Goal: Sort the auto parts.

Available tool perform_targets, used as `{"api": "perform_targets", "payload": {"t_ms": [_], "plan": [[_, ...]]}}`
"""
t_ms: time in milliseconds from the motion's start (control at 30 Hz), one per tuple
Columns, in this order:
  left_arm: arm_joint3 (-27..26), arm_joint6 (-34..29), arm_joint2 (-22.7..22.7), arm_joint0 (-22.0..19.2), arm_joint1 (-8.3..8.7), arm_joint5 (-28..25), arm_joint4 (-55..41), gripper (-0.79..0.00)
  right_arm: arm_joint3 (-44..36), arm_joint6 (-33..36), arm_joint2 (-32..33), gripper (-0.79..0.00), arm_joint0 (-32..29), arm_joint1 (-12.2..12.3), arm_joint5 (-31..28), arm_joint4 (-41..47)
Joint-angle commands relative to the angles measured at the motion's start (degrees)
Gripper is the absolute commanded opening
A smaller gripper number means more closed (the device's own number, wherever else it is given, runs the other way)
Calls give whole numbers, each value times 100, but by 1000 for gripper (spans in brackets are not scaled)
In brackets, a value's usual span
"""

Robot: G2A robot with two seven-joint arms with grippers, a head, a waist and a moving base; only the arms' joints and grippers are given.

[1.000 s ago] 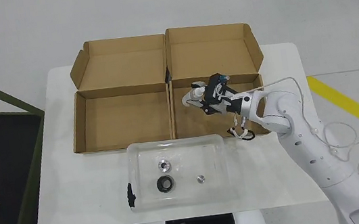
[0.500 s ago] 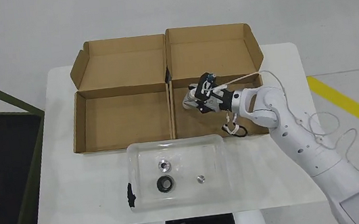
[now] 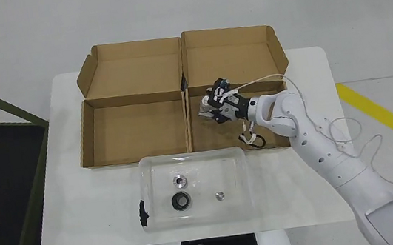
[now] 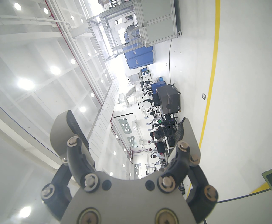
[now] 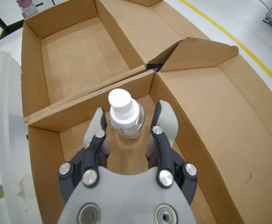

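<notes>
A: Bottle (image 5: 125,119) with the white cap: it is seen upright on the floor of the cardboard box (image 5: 214,110), in the corner by the wall shared with the neighbouring box (image 5: 80,57). Is it gripped?

B: It is judged not. The right gripper (image 5: 130,111) is set around it with fingers spread, a slim gap seen at each side.

A: How is the withdrawal best made?

B: A straight lift is advised, so that no pad is dragged against the cap and the bottle is not tipped against the box wall. The left gripper (image 4: 127,127) is also seen spread, nothing between its fingers.
</notes>
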Motion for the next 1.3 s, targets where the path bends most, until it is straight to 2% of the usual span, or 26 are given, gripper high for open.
{"api": "perform_targets", "payload": {"t_ms": [0,333,600,833,1267], "plan": [[0,0,0,0,0,0,0,0,-62,9,32,0,-27,8,7,-15],[0,0,0,0,0,0,0,0,-1283,234,604,0,-647,197,-192,200],[0,0,0,0,0,0,0,0,-2405,1240,889,0,-1136,354,-540,492],[0,0,0,0,0,0,0,0,-3296,1748,1142,0,-1665,490,-677,447],[0,0,0,0,0,0,0,0,-4173,2185,1282,0,-2577,674,-877,188]]}}
